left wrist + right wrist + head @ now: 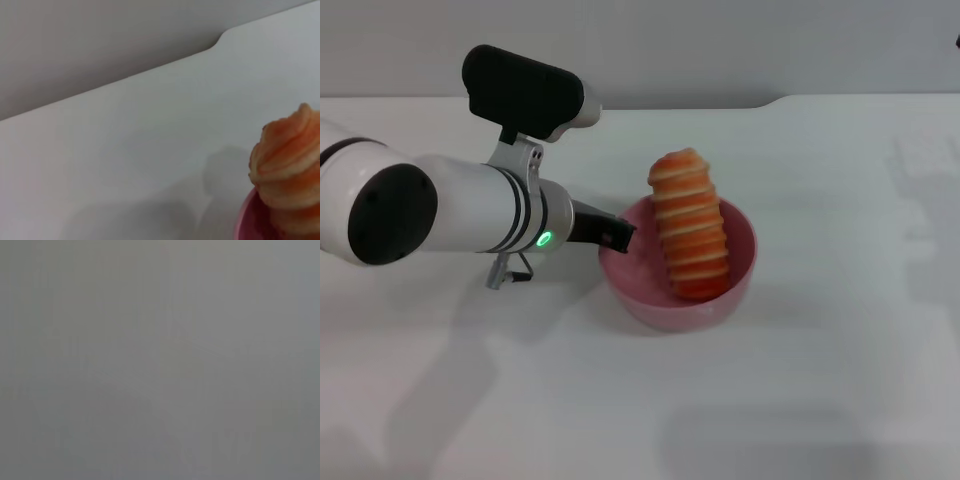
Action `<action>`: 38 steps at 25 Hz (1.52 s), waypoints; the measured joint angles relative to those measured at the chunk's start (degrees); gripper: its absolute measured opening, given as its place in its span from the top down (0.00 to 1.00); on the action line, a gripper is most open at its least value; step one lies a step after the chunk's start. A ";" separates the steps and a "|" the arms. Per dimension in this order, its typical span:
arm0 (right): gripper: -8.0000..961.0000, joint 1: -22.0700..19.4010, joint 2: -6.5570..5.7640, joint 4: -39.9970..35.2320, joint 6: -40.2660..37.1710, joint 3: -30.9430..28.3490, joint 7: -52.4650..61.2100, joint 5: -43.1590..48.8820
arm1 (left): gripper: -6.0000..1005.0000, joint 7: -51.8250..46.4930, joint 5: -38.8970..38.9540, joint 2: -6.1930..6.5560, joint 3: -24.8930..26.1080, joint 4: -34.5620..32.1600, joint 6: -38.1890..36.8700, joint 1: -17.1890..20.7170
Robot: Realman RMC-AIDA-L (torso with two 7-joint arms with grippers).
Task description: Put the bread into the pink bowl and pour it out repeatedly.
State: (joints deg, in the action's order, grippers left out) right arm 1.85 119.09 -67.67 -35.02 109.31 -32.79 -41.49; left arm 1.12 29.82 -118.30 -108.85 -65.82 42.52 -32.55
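White surface runs under everything, grey wall behind it; nothing else on it that I can see besides my arm and the two task items.

Nearest the head camera: my left arm comes in from the left, low over the surface. My left claw sits right at the near-left rim of the pink bowl. Only the dark tip shows; looks like it's at or on the rim, but I can't tell whether the claw is apart, together, or clamped on the rim. Left wrist view doesn't show my own fingers at all, just the bowl's rim and the loaf's top.

Bowl sits upright on the surface, roughly centre. The bread is inside it, standing nearly upright, lower end down in the bowl, upper end sticking out well above the rim. It's too long to lie flat inside.

Right claw: not in the head view; right wrist view shows plain grey only. Parked, I'd say.

Status, my read: the "put in" half of a cycle is done. Left: tip the bowl so the loaf slides out onto the surface, then reload and repeat. How many cycles are behind me, can't tell from this.
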 joint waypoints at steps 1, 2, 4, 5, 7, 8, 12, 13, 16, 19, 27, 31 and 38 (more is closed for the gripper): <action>0.20 0.02 0.00 0.00 0.16 -0.01 0.00 0.00 | 0.95 0.11 -0.05 0.00 -0.09 0.00 -0.22 0.10; 0.20 0.03 0.00 -0.01 0.39 -0.05 0.00 0.00 | 0.95 0.46 -0.01 0.00 -0.20 0.00 -0.45 0.25; 0.20 0.02 0.00 -0.10 0.75 -0.20 0.00 0.00 | 0.95 1.18 0.15 -0.01 -0.30 -0.27 -0.80 0.60; 0.20 -0.01 -0.01 -0.17 0.91 -0.30 0.00 0.00 | 0.95 1.18 0.15 -0.01 -0.30 -0.27 -0.80 0.60; 0.20 -0.15 0.00 -0.35 1.23 -0.41 0.00 0.00 | 0.91 1.58 0.24 -0.04 -0.48 -0.72 -1.09 1.04; 0.20 -0.19 0.00 -0.37 1.35 -0.45 0.00 0.00 | 0.86 1.58 0.24 -0.04 -0.48 -0.72 -1.09 1.04; 0.20 -0.40 0.00 -0.48 1.98 -0.45 0.00 0.00 | 0.69 2.11 -0.23 0.02 -1.55 -5.13 -3.11 3.43; 0.20 -0.38 0.00 -0.50 2.31 -0.42 0.00 0.00 | 0.64 2.24 -0.53 0.05 -1.57 -5.84 -3.62 3.79; 0.20 -0.35 0.01 -0.55 2.71 -0.29 0.00 0.00 | 0.48 3.52 -1.64 0.11 -1.46 -8.49 -6.34 5.37; 0.20 -0.46 0.06 -0.90 2.72 -0.06 0.00 0.01 | 0.31 5.02 -3.61 0.16 -0.85 -11.31 -10.07 7.29; 0.20 -1.76 0.06 -1.09 -0.14 -1.10 0.00 0.35 | 0.14 7.34 -15.24 0.27 6.70 -7.87 -44.55 12.91; 0.20 -2.96 0.15 0.71 -5.05 -1.40 0.35 -0.74 | 0.14 6.85 -15.14 0.21 8.45 3.66 -61.41 13.48; 0.20 -2.85 0.28 5.22 -8.02 -0.62 0.53 -4.23 | 0.14 3.74 -10.20 -0.01 9.39 20.17 -72.56 11.70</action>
State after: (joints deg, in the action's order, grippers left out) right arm -1.00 119.37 -62.45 -43.04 108.69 -32.26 -45.72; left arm 4.86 19.61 -118.32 -99.46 -45.65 -30.04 -20.85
